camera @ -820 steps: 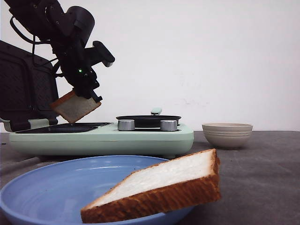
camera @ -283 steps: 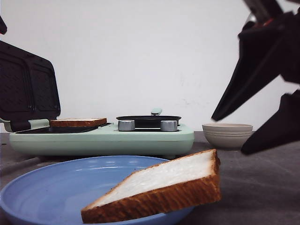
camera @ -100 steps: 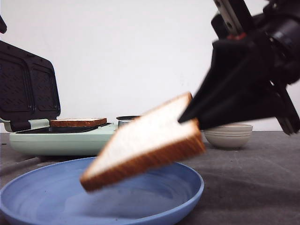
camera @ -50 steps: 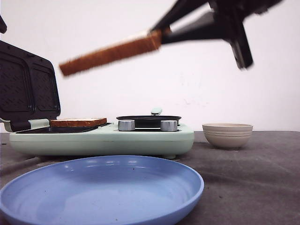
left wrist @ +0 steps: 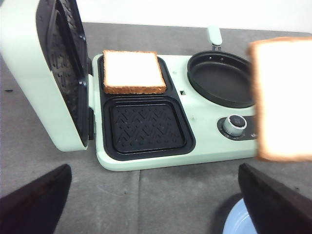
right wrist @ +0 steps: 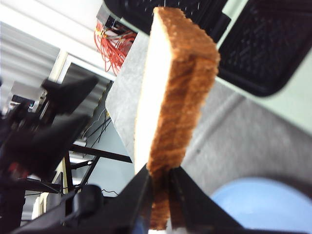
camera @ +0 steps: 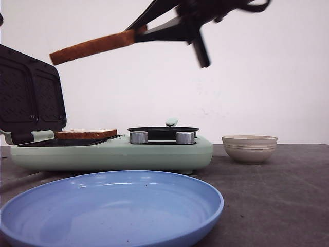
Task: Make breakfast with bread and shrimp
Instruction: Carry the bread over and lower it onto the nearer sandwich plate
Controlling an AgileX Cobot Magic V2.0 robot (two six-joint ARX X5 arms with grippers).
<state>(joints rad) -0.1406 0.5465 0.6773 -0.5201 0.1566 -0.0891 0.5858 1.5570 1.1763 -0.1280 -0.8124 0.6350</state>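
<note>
On the left of the grey desk (camera: 288, 195) stands a mint sandwich maker (camera: 110, 152) with its dark lid (camera: 31, 95) raised, and one slice of bread (camera: 85, 134) lies flat in its rear grill well. The left claw (left wrist: 156, 195) is spread wide and empty. High over the maker, the right claw (camera: 138, 32) pinches the second slice of bread (camera: 92, 46) by one edge, above a blue plate (camera: 113, 211), with a beige bowl (camera: 249, 147) at the right.
</note>
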